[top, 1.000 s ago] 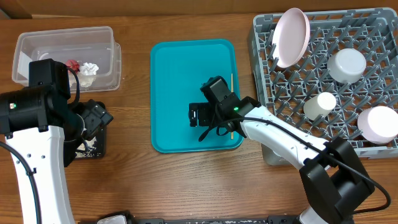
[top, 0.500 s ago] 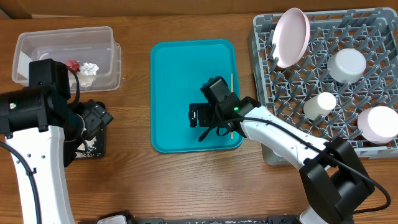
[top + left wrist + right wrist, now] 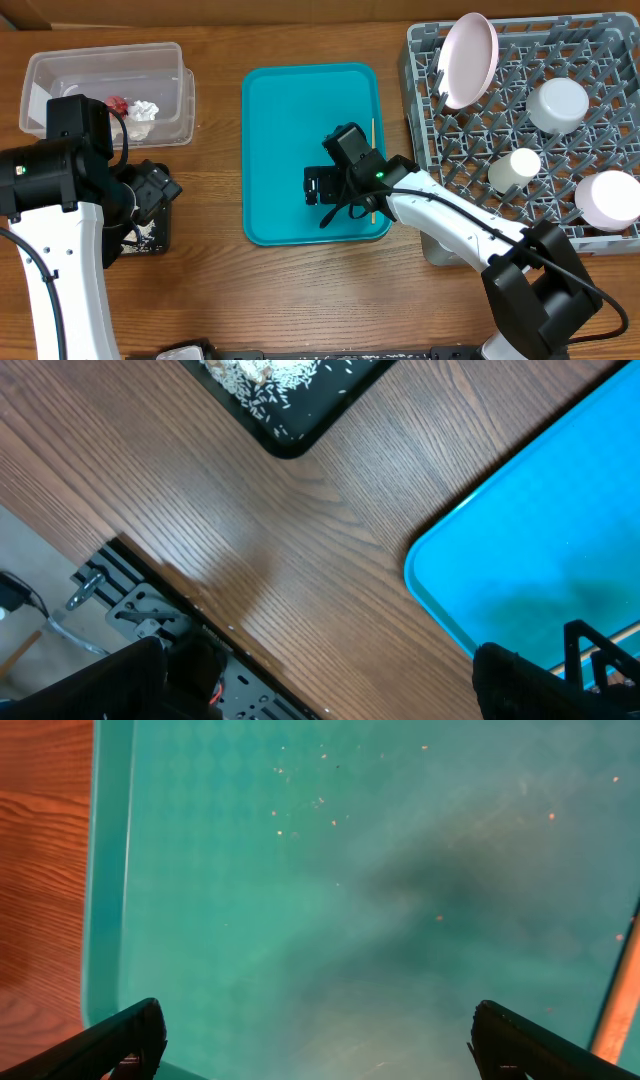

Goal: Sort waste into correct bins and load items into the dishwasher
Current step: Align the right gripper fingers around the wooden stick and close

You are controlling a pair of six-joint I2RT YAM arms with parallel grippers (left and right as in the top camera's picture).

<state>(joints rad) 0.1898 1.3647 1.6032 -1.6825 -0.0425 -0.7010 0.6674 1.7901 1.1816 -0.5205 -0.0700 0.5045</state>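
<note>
My right gripper (image 3: 318, 187) is open and empty, low over the teal serving tray (image 3: 290, 110); in the right wrist view its fingers (image 3: 320, 1050) straddle bare tray. The thin wooden stick (image 3: 373, 150) lies along the tray's right edge and shows in the right wrist view (image 3: 618, 1000). My left gripper (image 3: 160, 190) is open and empty over the black tray (image 3: 150, 238), which holds rice-like crumbs (image 3: 270, 375). The clear tub (image 3: 110, 60) holds the red wrapper (image 3: 117, 104) and white napkin (image 3: 145, 110). The grey rack (image 3: 600, 60) holds the plate (image 3: 468, 58), two upturned bowls (image 3: 558, 104) (image 3: 608, 198) and the cup (image 3: 514, 168).
The left wrist view shows the wooden table (image 3: 250, 540), its front edge with a metal frame (image 3: 140, 610), and a corner of the teal tray (image 3: 540, 540). Fine crumbs speck the teal tray (image 3: 300, 810).
</note>
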